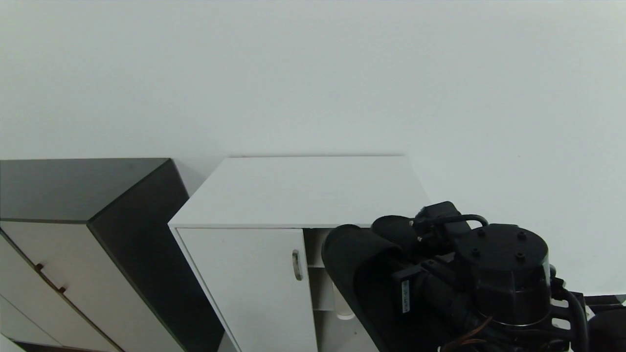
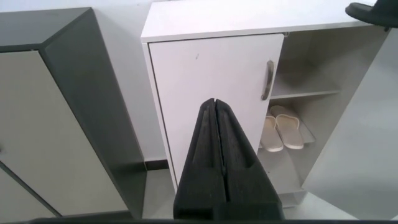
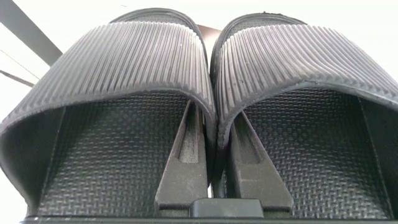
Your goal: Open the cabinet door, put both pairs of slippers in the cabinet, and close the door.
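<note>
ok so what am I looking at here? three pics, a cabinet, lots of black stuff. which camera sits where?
It's a wheeled robot with two arms, each ending in a two-finger claw. The wide picture comes from a camera on its head, looking down at a white cabinet that stands beside a dark cabinet. One door is closed, and the other side is open.

The other two pictures come from cameras on the wrists. The left wrist one shows the left claw, shut and empty, facing the cabinet. Inside, a pair of white slippers lies on a shelf.

The right wrist one looks along the right claw. It pinches a pair of black slippers by their inner sides.
</note>
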